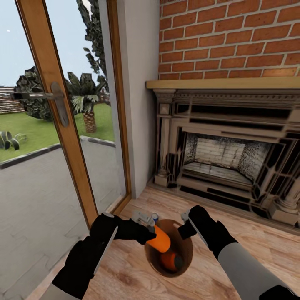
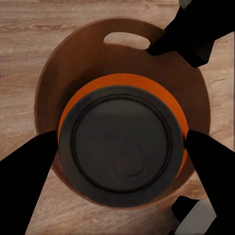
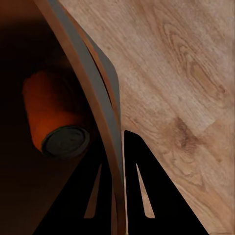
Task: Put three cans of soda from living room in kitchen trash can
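Note:
The dark grey trash can (image 1: 188,250), brown inside, stands on the wood floor in front of the fireplace. My left gripper (image 1: 151,234) is shut on an orange soda can (image 1: 160,238), holding it tilted over the bucket's mouth. The left wrist view shows that can's dark end (image 2: 122,142) above the bucket and its handle hole (image 2: 126,40). A second orange can (image 1: 170,261) lies inside the bucket, also seen as the orange can (image 3: 54,115). My right gripper (image 1: 186,228) is shut on the bucket's rim (image 3: 110,122). A blue can (image 1: 155,216) peeks out just behind the bucket.
The ornate fireplace (image 1: 233,158) under a red-brick chimney (image 1: 229,37) stands close ahead on the right. A wood-framed glass door (image 1: 62,125) with a handle runs along the left. Light wood floor (image 1: 125,275) lies around the bucket.

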Controlling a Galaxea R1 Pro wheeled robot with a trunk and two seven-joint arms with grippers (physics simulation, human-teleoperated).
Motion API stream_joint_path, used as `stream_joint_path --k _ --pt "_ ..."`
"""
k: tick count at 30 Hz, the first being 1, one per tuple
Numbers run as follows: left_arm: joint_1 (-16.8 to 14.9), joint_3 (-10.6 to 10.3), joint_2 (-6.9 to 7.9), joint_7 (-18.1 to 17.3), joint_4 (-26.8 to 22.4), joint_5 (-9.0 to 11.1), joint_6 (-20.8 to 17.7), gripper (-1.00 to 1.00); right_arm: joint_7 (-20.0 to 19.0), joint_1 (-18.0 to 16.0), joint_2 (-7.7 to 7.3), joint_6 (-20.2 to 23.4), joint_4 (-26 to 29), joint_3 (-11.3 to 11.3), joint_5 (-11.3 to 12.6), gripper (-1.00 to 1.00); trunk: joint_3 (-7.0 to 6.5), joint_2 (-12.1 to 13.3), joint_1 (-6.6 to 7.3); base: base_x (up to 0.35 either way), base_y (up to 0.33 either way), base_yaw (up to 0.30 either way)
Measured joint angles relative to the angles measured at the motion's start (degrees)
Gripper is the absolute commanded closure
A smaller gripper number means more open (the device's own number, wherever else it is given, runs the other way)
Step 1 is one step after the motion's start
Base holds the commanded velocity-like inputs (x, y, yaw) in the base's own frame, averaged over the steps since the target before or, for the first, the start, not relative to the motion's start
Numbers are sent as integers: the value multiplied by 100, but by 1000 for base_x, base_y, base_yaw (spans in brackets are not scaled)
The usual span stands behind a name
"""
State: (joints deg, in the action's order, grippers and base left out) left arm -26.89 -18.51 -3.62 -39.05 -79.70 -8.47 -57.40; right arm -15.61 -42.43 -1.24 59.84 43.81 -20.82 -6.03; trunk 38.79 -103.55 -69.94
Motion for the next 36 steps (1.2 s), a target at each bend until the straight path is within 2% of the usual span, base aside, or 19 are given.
stream_joint_path --k 4,8,11,23,28,36 --pt "0 -23 -5 28 103 -14 20 100 -7 -3 14 15 -31 -4 167 100 -72 160 88 0 0 0" --pt "0 -28 -6 49 291 -17 125 100 -4 -5 15 3 -38 -5 44 100 -144 321 176 0 0 0" --pt "0 -28 -20 112 460 -18 260 100 -8 -6 16 6 -39 -5 73 100 -198 441 242 0 0 0" --pt "0 -118 -94 316 1010 -1 719 100 -29 -9 17 9 -40 -6 110 100 -198 443 242 0 0 0" --pt "0 -129 -128 331 1163 1 824 100 -25 -9 16 6 -40 -8 77 100 -198 443 242 0 0 0" --pt "0 -135 -208 338 1621 4 1240 100 -25 -9 17 7 -40 -16 91 100 -198 443 242 0 0 0"
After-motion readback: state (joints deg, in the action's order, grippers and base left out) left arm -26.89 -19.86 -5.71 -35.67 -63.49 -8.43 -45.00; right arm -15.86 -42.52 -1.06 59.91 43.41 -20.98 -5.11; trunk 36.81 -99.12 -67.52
